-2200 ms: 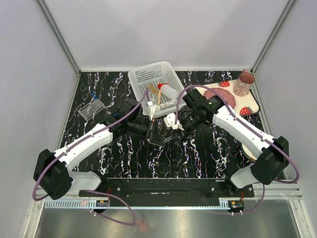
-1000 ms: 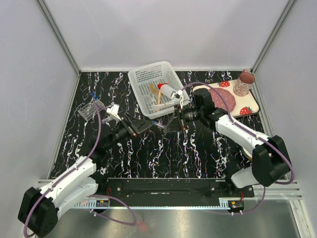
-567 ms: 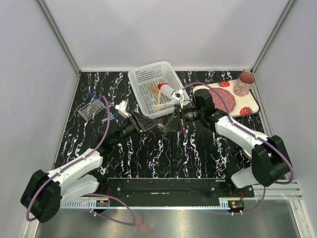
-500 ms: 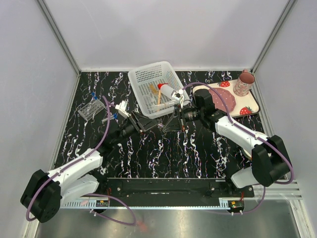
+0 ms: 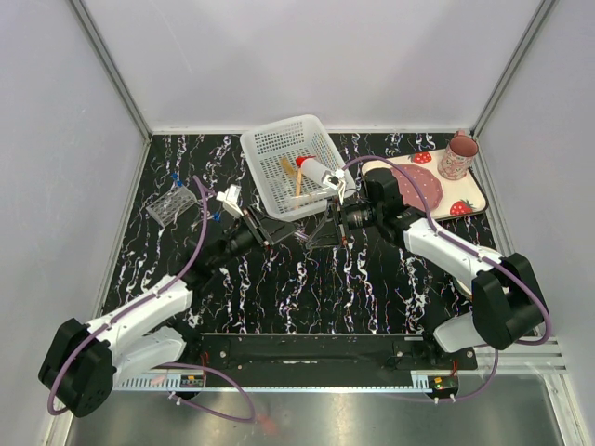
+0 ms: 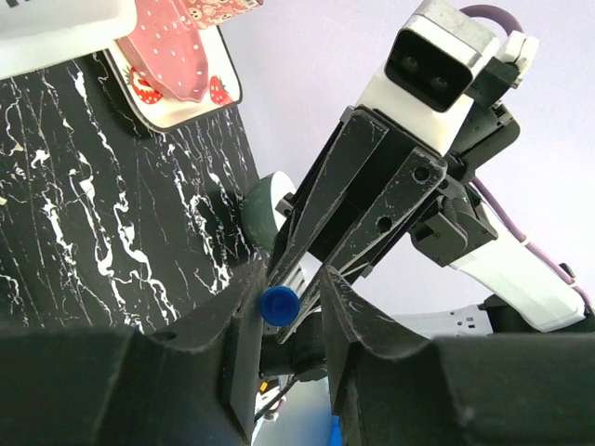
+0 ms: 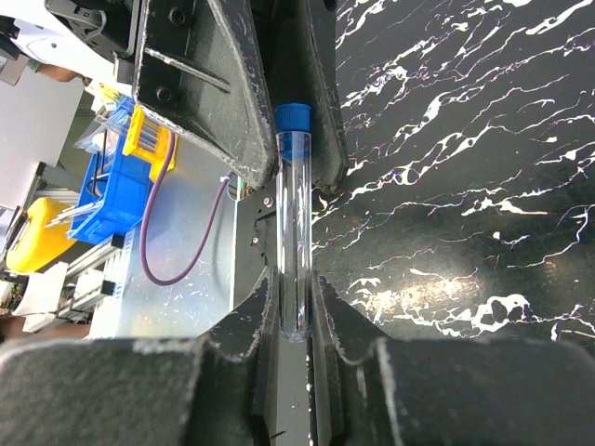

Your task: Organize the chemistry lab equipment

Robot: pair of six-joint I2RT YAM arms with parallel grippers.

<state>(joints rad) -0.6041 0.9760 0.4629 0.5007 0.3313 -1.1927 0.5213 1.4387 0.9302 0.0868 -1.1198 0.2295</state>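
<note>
My right gripper [image 5: 318, 232] is shut on the bottom end of a clear tube with a blue cap [image 7: 294, 214]. It holds the tube level above the table, cap towards my left gripper [image 5: 288, 232]. In the left wrist view the blue cap [image 6: 278, 305] sits between my left fingers [image 6: 244, 316]. It touches one finger and a gap shows to the other, so the left jaws stand open around it. The clear tube rack [image 5: 172, 204] stands at the far left. A white basket [image 5: 270, 149] holds the red-capped squeeze bottle [image 5: 314, 170] and orange sticks [image 5: 288, 172].
The strawberry-print tray [image 5: 465, 200] with its pink plate and the pink mug [image 5: 458, 155] are at the back right. A cream bowl [image 5: 464, 280] lies partly hidden behind my right arm. Grey walls close in the black marbled table [image 5: 307, 297].
My left arm drew back to the left, then swung right again, bringing its open jaws around the tube's blue cap. My right gripper kept holding the tube in place.
</note>
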